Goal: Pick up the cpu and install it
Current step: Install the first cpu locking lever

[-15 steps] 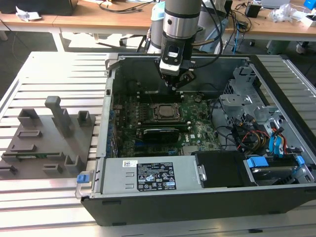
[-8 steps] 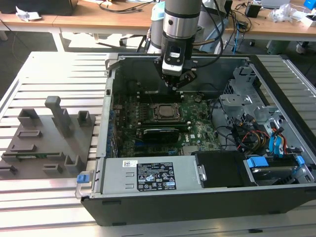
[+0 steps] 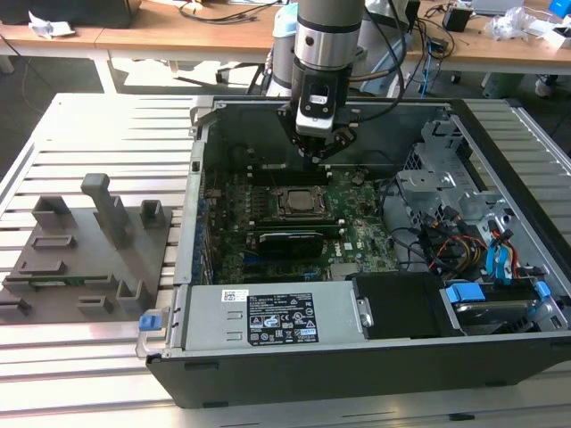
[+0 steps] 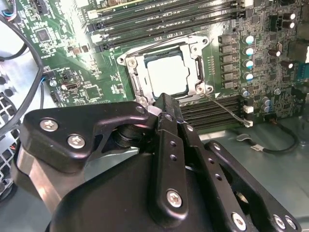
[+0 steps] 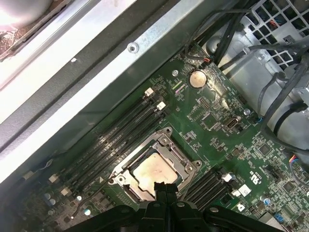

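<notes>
The cpu (image 3: 299, 202) lies flat in the silvery socket frame (image 3: 278, 212) on the green motherboard inside the open computer case (image 3: 357, 357). Its pale silvery-pink top shows in both wrist views (image 4: 167, 76) (image 5: 152, 171), ringed by the metal socket rim (image 4: 130, 63). My gripper (image 3: 318, 157) hangs a little above the socket, toward the case's back wall. Its black fingers are pressed together with nothing between them, tips near the socket's edge (image 4: 162, 103) (image 5: 165, 186). The gripper does not touch the cpu.
Memory slots (image 4: 164, 21) run along both sides of the socket. Cables and a drive cage (image 3: 446, 178) fill the case on the exterior view's right. A grey fixture with upright blocks (image 3: 89, 241) sits on the slatted table at the exterior view's left.
</notes>
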Tool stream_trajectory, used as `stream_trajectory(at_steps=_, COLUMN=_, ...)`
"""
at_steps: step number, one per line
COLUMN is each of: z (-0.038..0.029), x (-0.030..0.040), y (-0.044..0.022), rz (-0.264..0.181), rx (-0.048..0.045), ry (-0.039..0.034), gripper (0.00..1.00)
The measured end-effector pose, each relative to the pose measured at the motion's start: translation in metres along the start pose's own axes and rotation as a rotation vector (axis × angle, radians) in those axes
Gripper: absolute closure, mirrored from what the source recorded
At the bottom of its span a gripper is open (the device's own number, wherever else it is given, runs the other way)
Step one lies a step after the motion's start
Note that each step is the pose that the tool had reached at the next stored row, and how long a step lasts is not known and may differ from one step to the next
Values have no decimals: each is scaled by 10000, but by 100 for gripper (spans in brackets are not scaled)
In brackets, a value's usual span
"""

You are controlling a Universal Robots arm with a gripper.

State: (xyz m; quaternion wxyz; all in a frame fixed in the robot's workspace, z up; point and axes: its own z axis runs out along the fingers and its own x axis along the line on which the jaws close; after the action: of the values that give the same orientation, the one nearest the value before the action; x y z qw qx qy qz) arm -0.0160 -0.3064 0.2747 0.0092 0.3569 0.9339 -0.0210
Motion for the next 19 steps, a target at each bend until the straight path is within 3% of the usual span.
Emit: stream_trajectory(at_steps=19, z=0, x=0, y=0, rz=-1323, rx=-43, ry=-44, gripper=89)
